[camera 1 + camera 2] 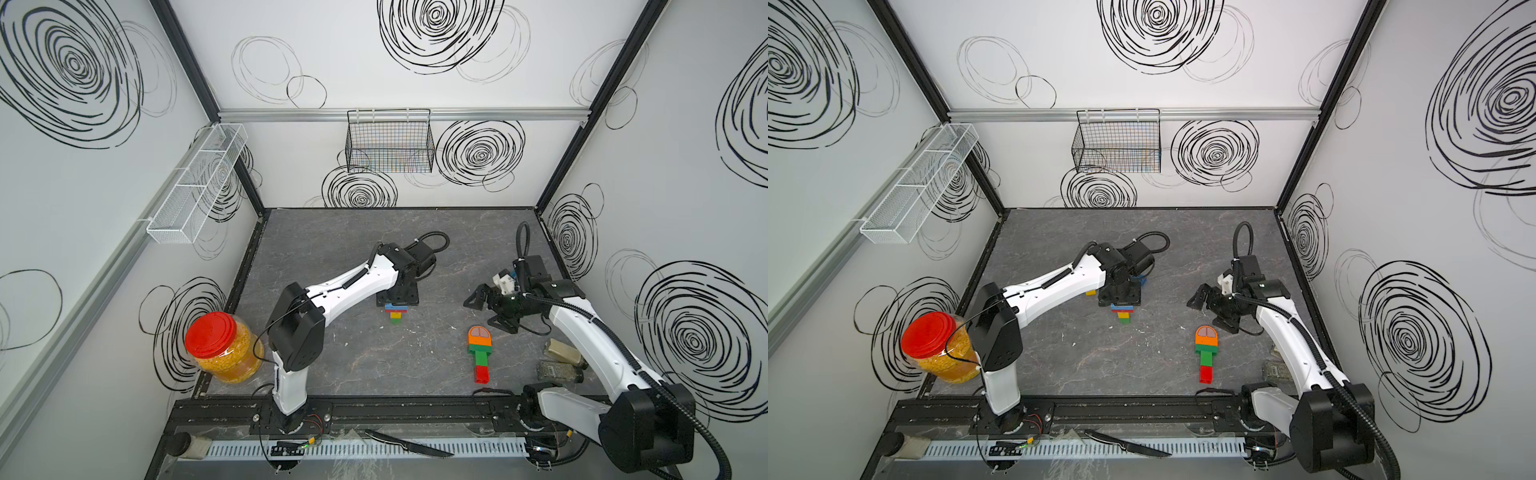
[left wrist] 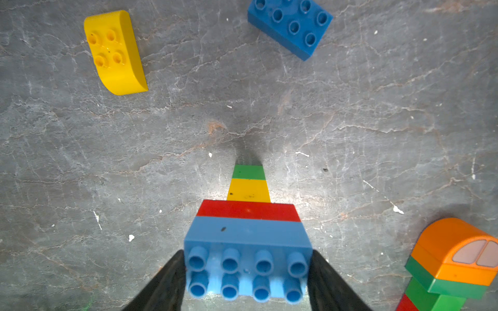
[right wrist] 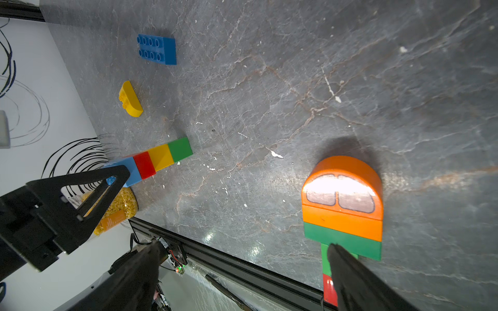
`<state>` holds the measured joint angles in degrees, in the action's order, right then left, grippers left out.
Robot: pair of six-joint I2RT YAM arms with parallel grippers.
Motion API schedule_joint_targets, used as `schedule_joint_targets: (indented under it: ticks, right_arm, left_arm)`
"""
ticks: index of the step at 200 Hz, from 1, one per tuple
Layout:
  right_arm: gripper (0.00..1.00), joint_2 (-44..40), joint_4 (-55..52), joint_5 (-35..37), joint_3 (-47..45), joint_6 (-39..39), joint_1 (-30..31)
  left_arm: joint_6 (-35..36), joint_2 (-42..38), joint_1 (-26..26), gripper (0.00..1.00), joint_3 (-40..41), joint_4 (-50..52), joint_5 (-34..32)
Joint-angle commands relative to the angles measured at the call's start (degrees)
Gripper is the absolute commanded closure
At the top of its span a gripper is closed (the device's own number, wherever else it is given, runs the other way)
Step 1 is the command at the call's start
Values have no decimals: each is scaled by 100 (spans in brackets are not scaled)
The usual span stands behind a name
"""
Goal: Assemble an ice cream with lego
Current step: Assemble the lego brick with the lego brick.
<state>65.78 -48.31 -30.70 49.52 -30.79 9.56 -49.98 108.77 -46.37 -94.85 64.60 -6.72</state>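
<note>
Grey marbled counter (image 1: 353, 365): four-brick stack (image 2: 249, 212) is upright, long axis pointed straight down from the nearer left end effector (image 2: 248, 255). Its light-blue end is flanked by both fingers (image 2: 167, 282); grip cannot be told. Right end effector (image 1: 489, 311) is spread wide, well apart.

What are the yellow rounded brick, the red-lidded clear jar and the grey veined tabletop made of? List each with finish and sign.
Yellow rounded brick: moulded plastic, smooth semi-gloss; crisp studs, uniform colour.
Red-lidded clear jar: probably clear plastic, possibly glass; yellow contents show through, ribbed lid looks plastic.
Grey veined tabletop: stone-look, perhaps laminate; veins, soft glare, white flecks.
</note>
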Motion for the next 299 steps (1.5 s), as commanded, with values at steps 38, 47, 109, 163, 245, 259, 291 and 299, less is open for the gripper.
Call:
schedule_joint_targets:
  ticks: [38,47,109,163,245,259,291,299]
  right_arm:
    - [0,4,-165,77,149,11,-8]
    - [0,5,-161,76,146,11,-7]
    - [0,-4,-152,73,123,11,-7]
    - [0,163,0,261,331,90,249]
    - [0,2044,239,1543,2276,677,1457]
    - [0,2486,289,1690,2713,840,1609]
    - [0,3672,50,2304,3967,1250,2025]
    - [0,3973,-63,2456,4300,1367,2146]
  left_arm:
    - [-86,163,21,27,-166,377,-29]
    - [-89,137,16,26,-174,368,-15]
    - [-89,126,5,19,-390,422,-75]
    - [-98,-45,-74,3,-851,615,-164]
    - [44,-1749,501,1,32,-485,-45]
    - [132,-2224,807,1,643,-986,161]
    - [489,-3027,1560,1,1836,-1682,702]
    - [589,-3140,1738,1,2008,-1707,770]
